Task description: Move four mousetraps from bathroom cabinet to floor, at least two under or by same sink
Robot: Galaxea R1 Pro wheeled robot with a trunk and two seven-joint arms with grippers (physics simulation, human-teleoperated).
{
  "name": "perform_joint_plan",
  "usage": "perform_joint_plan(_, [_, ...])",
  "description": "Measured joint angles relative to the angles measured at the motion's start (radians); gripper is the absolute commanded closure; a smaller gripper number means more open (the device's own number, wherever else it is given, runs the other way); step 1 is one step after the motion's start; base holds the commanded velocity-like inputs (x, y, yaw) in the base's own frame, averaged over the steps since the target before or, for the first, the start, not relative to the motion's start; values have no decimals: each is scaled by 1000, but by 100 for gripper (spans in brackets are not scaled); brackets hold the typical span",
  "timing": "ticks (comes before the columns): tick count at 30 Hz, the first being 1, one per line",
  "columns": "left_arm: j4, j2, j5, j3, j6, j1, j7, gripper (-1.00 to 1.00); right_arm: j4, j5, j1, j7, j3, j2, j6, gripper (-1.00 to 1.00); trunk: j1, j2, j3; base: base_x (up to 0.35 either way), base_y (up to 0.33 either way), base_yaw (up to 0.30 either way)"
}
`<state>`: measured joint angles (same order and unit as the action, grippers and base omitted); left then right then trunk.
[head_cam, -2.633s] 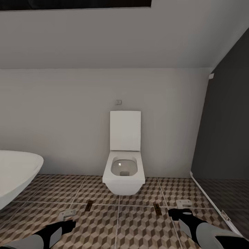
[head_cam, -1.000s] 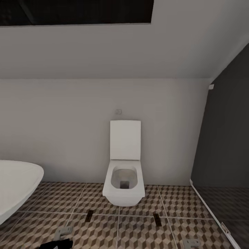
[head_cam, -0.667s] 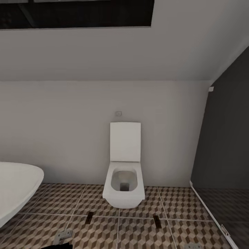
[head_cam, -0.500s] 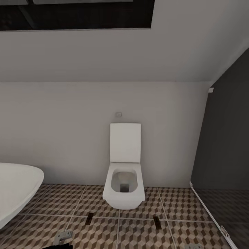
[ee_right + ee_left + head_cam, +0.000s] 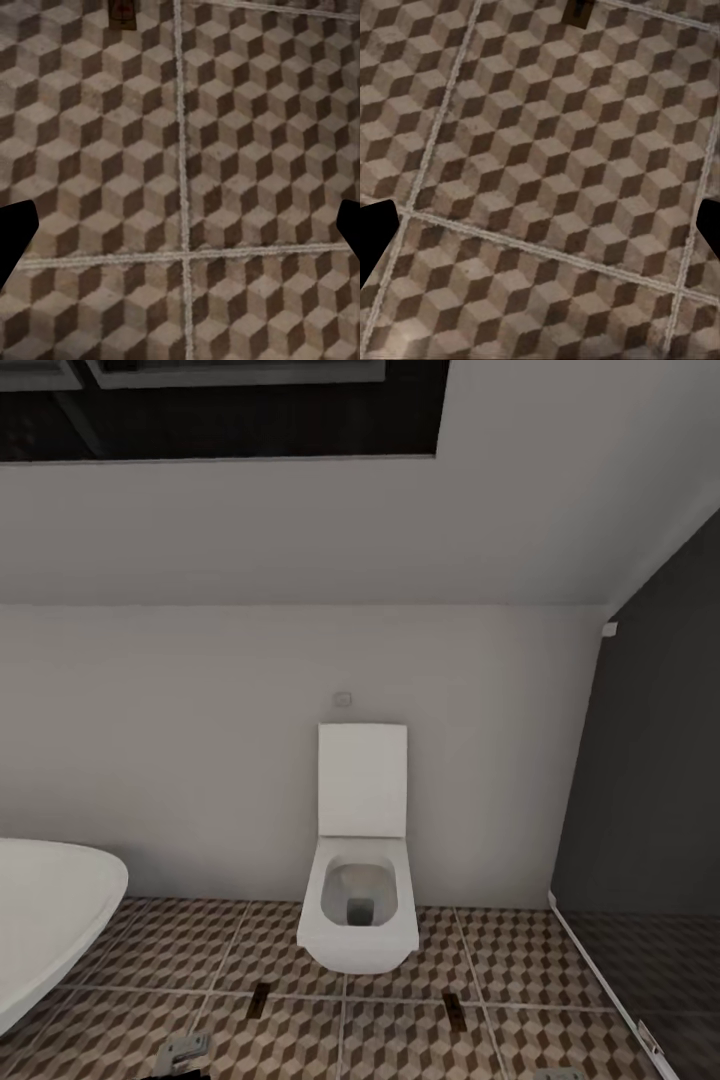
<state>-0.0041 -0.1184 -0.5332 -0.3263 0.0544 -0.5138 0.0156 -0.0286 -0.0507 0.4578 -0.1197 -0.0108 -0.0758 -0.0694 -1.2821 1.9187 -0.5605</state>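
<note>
Two small flat tan wooden mousetraps (image 5: 260, 1000) (image 5: 452, 1005) lie on the cube-patterned brown, beige and white tiled bathroom floor (image 5: 400, 1040) ahead of you, one to each side of the white wall-hung toilet (image 5: 360, 905) with its lid up. A white oval sink (image 5: 45, 920) curves in at your left, and a dark glass shower panel (image 5: 650, 780) stands at your right. Your left gripper (image 5: 540, 232) hangs over bare tile, jaws spread wide and empty, a trap (image 5: 577, 11) beyond it. Your right gripper (image 5: 180, 232) is likewise wide open, empty, with the other trap (image 5: 123, 13) farther off.
</note>
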Motion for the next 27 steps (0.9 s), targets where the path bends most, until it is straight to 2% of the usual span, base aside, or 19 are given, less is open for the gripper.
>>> perform_joint_plan(13, [0, 9, 0, 0, 0, 36, 0, -100, 0, 0, -29, 0, 0, 1, -9, -100, 50, -91, 41, 0, 0, 0])
perform_joint_plan(18, [0, 11, 2, 0, -3, 70, -1, -100, 0, -2, -63, 0, 0, 5, -9, -100, 69, -126, 56, 0, 0, 0])
perform_joint_plan(27, [0, 26, 0, 0, -69, 127, -2, -100, 0, -4, -131, 3, 0, 9, -10, -100, 104, -189, 85, 0, 0, 0])
